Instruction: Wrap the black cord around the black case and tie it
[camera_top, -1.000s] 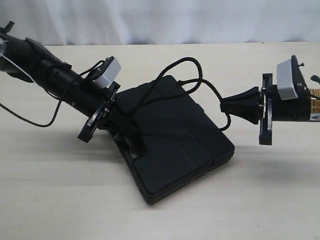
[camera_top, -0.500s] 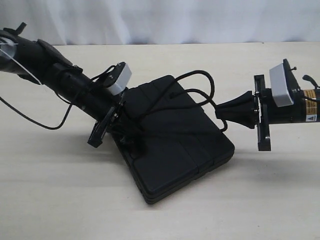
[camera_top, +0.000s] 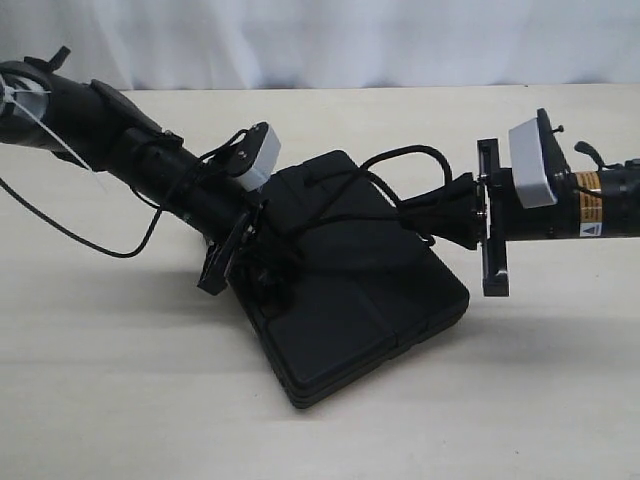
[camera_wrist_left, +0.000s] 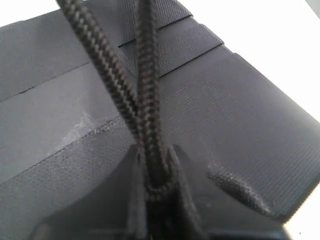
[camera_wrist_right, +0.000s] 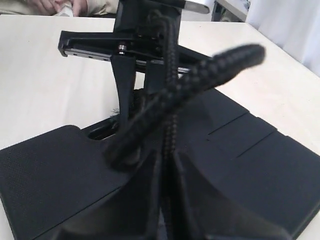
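Over the black case (camera_top: 360, 300) on the counter (camera_top: 110, 390), the left end effector (camera_top: 265, 278) pinches the black cord (camera_top: 405, 152); the right end effector (camera_top: 418, 215) clamps another stretch.

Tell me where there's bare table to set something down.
Bare table in front of the black case and the far strip by the curtain. Crowded over the case, where the left arm and right arm hold the black cord.

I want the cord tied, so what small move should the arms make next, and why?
Probably ease the right end effector toward the left end effector to cross their strands: both are shut on the black cord, which loops slack over the black case, with no knot visible.
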